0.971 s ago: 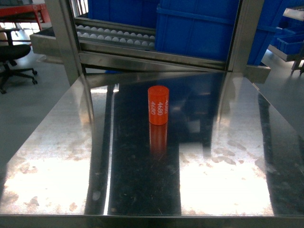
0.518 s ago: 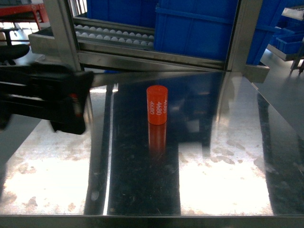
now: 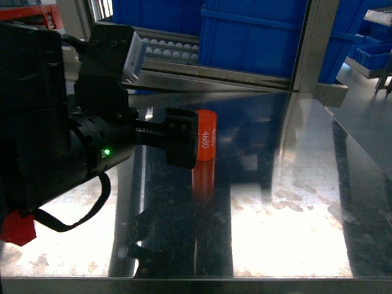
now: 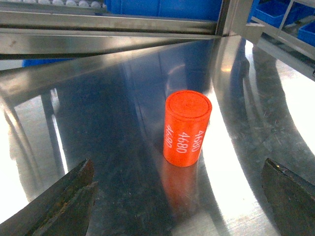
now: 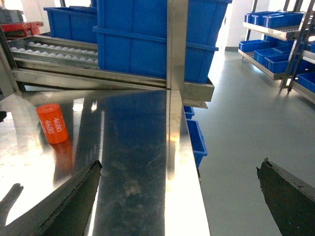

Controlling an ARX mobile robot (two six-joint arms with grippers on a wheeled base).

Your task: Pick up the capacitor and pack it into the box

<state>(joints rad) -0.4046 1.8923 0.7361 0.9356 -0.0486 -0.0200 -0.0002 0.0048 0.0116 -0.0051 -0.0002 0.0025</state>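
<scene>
The capacitor (image 3: 208, 139) is an orange cylinder with white "4680" print, standing upright on the steel table (image 3: 294, 202). My left gripper (image 3: 184, 142) reaches in from the left, and its near finger hides the capacitor's left side. In the left wrist view the capacitor (image 4: 187, 129) stands just ahead of my left gripper (image 4: 178, 169), centred between the wide-apart fingers and touching neither. My right gripper (image 5: 179, 167) is open and empty over the table's right edge, with the capacitor (image 5: 51, 123) far to its left. The box is out of view.
Large blue bins (image 3: 257, 37) and a roller rack (image 3: 159, 46) stand behind the table on a steel frame. Right of the table's edge (image 5: 189, 162) lies grey floor, with small blue bins (image 5: 194, 135) under the table and shelving (image 5: 275, 34) farther off.
My left arm has come in from the left and now fills the left of the head view, its gripper at the capacitor. The capacitor has not moved.
</scene>
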